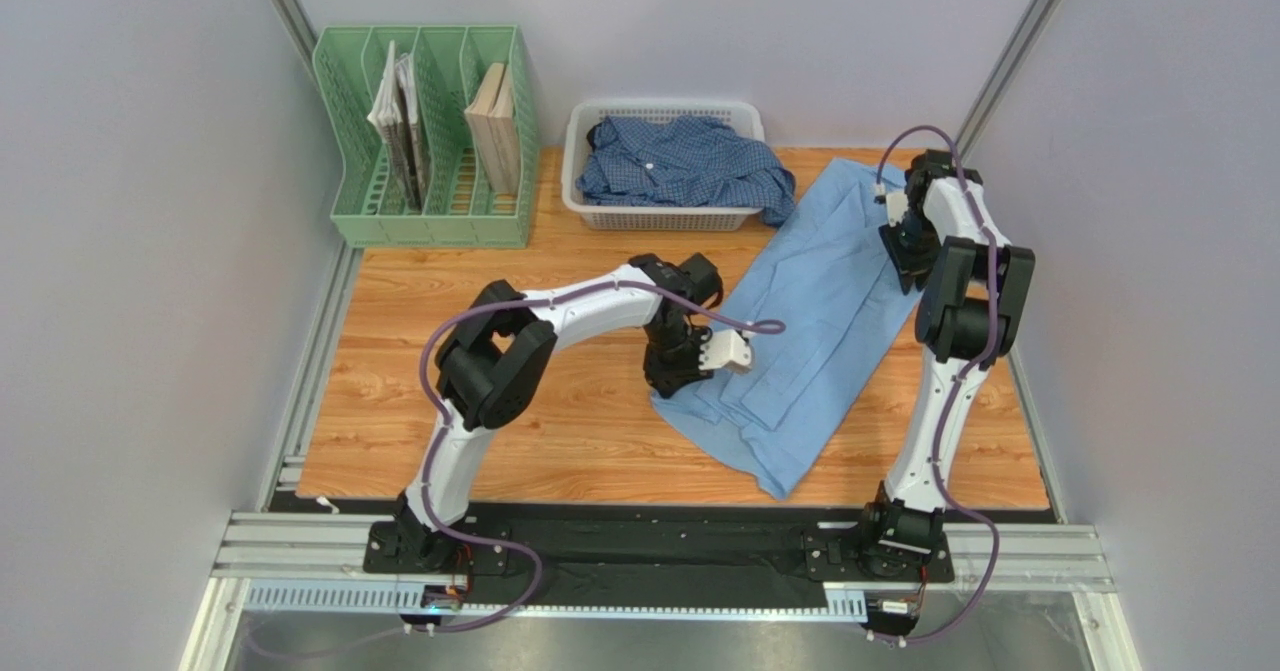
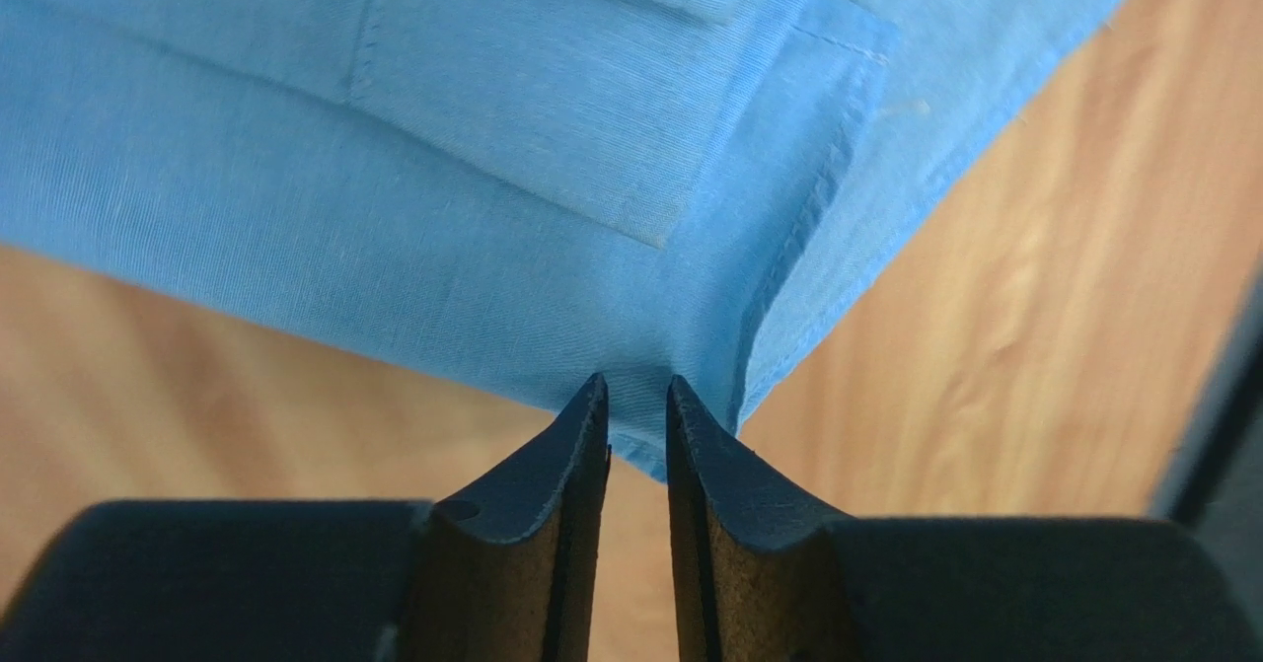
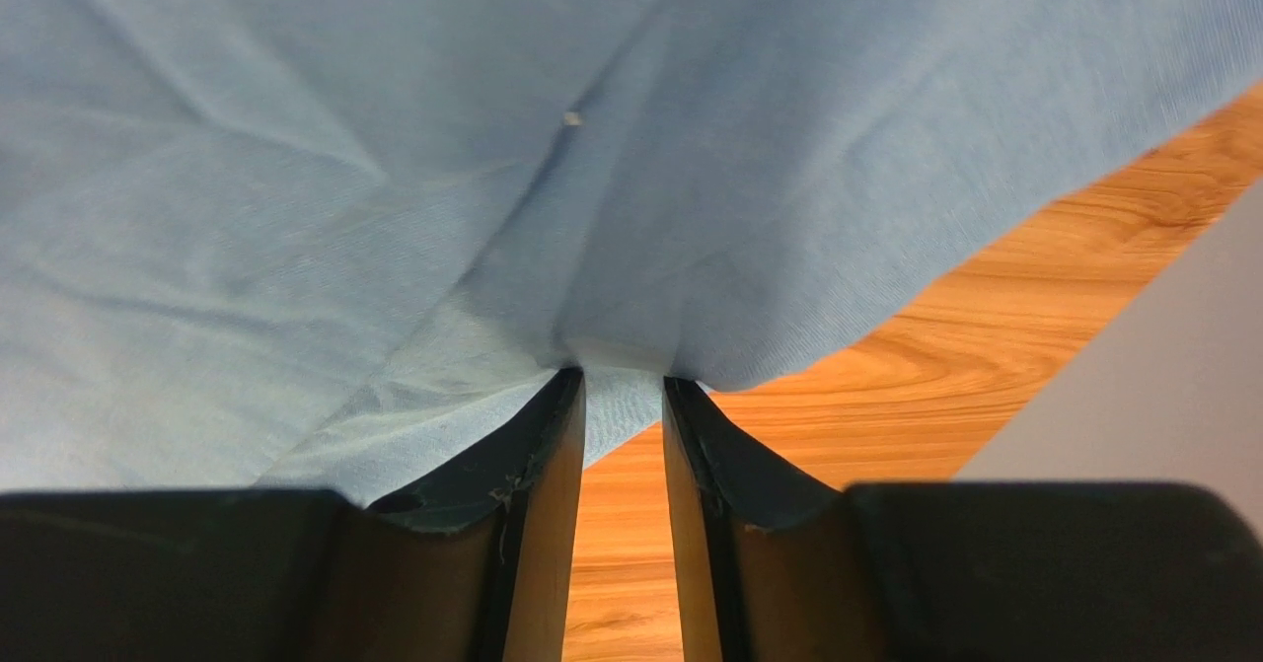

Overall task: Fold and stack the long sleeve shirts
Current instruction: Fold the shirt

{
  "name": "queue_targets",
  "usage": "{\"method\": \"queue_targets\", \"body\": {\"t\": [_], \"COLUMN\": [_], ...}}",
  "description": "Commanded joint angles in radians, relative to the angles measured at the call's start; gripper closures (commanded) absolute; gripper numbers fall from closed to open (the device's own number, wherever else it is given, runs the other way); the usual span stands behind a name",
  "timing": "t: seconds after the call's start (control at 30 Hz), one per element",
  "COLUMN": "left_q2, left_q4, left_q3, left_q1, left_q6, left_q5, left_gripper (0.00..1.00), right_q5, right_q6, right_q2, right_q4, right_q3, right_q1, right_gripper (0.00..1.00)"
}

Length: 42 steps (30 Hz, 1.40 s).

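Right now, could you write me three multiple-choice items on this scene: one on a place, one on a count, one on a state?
1. Where is the checked shirt? A in the white basket; B on the floor; C on a chair.
2. How many shirts show? A one; B two; C three.
3. The left gripper: A hangs open; B pinches the light blue shirt; C grips the basket.
Key: A, it lies bunched in the basket; B, one checked, one light blue; B, cloth sits between its fingertips.

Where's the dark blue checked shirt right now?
Top view: the checked shirt lies bunched in the white basket at the back of the table, right of the green file rack, one edge spilling toward the light blue shirt.
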Motion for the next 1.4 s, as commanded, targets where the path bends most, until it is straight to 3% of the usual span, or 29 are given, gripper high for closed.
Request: {"method": "queue_targets", "body": {"t": [0.0,0.13,0.2,0.37,0.47,0.63,0.77,0.87,0.97,1.13,1.37], "left_q2": [0.048,0.024,-0.007,-0.226,-0.335,-0.413,-0.361,-0.311,-0.251,-0.131,-0.114], "left_q4": [-0.066,-0.097,-0.117,-0.112,-0.074,-0.008,-0.008,0.01,0.043,0.026,0.058], "left_q3": [0.013,0.03,0.038,-0.022,-0.097,-0.209,-0.194,-0.156,-0.095,0.013,0.025], "left_q1": [-0.1,-0.137,-0.122,-0.048,-0.011,0.004,0.004,-0.019,-0.039,-0.039,-0.017], "left_q6": [-0.116,-0.156,-0.161,-0.075,0.005,0.177,0.218,0.223,0.186,0.125,0.083], "left_q5": [0.133,0.19,0.215,0.336,0.347,0.405,0.424,0.365,0.313,0.298,0.298], "left_gripper": [0.73,0.7,0.6,0.38,0.32,0.3,0.3,0.32,0.33,0.35,0.35], "right_q5": [0.02,-0.118,-0.282,-0.682,-0.784,-0.736,-0.605,-0.468,-0.395,-0.374,-0.336], "right_q6": [-0.036,-0.068,-0.105,-0.264,-0.416,-0.703,-0.778,-0.668,-0.622,-0.573,-0.574], "right_q2": [0.021,-0.096,-0.219,-0.579,-0.815,-1.113,-1.265,-1.274,-1.208,-0.922,-0.65], "right_q4": [0.047,0.009,-0.029,-0.137,-0.217,-0.281,-0.306,-0.185,-0.073,0.027,0.079], "right_q3": [0.018,-0.04,-0.091,-0.379,-0.598,-0.921,-1.077,-1.174,-1.203,-1.09,-0.937], "right_q1": [-0.059,-0.091,-0.111,-0.142,-0.101,0.031,0.244,0.382,0.384,0.292,0.157], "right_gripper": [0.68,0.64,0.6,0.38,0.3,0.33,0.36,0.38,0.41,0.41,0.4]}}
